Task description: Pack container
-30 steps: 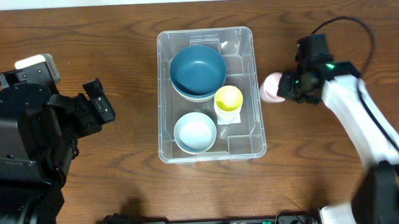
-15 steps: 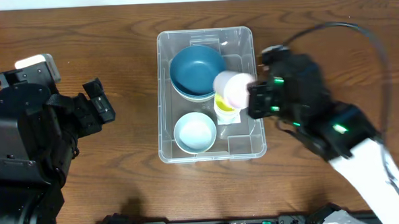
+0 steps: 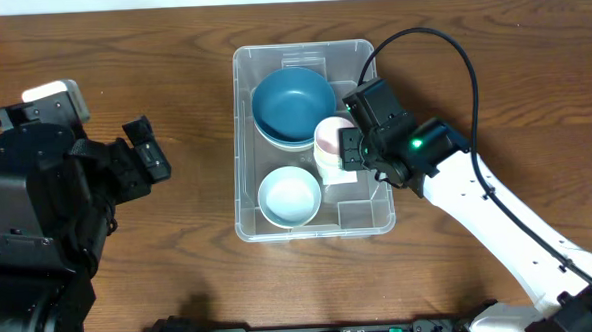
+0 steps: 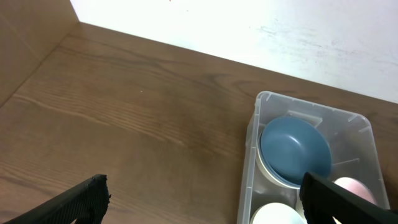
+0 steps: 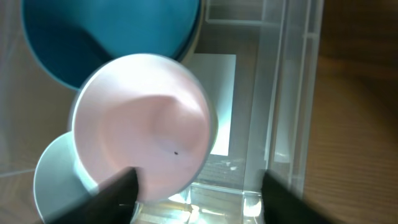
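Observation:
The container [image 3: 241,138] is a clear plastic bin in the middle of the table, also seen in the left wrist view [image 4: 252,143] and the right wrist view [image 5: 292,93]. Inside it lie a dark blue bowl [image 3: 293,104], a pale blue bowl [image 3: 289,196] and a pink cup [image 3: 329,143]. My right gripper [image 3: 355,146] hangs over the bin's right half, open. In its own view the pink cup [image 5: 143,134] stands just ahead of the left finger of that gripper [image 5: 199,186]. My left gripper [image 3: 145,153] stays open and empty, left of the bin.
A white label [image 5: 217,99] lies on the bin's floor beside the pink cup. Bare wooden tabletop [image 3: 172,71] surrounds the bin. The right arm's black cable [image 3: 441,40] arcs above the table right of the bin. A white wall [image 4: 249,25] borders the far table edge.
My right gripper carried the pink cup from the table right of the bin into the bin, over where the yellow cup stood, and its jaws have opened. The left arm has not moved.

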You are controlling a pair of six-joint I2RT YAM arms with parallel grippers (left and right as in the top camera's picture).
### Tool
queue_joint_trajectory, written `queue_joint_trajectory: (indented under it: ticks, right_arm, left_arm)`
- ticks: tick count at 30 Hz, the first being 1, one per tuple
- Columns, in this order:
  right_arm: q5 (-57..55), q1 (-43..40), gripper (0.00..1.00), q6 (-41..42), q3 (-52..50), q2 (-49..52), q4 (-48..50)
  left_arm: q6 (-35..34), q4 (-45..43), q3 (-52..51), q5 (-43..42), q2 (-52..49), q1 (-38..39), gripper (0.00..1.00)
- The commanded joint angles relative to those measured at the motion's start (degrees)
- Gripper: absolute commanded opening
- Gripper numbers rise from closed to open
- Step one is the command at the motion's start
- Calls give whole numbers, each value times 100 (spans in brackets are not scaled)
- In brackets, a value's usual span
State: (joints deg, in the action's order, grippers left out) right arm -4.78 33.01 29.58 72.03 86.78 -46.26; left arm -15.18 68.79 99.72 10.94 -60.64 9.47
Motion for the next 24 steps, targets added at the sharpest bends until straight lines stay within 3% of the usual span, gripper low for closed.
queue_joint_trajectory:
  ticks: [1,6,14,24]
  right_arm:
    - [57,44,81,-205,81,-468,24]
    - [50,33,99,-520,214,-1257,219]
    - [72,44,99,-590,223,-2382,9]
    - [-1266,-50,99,-953,223,-3722,-240]
  left_arm:
    - [11,0,-11,70,4,-15,98]
    - [11,0,-11,70,4,-15,98]
    - [11,0,-11,70,4,-15,98]
    - [11,0,-11,70,4,-15,98]
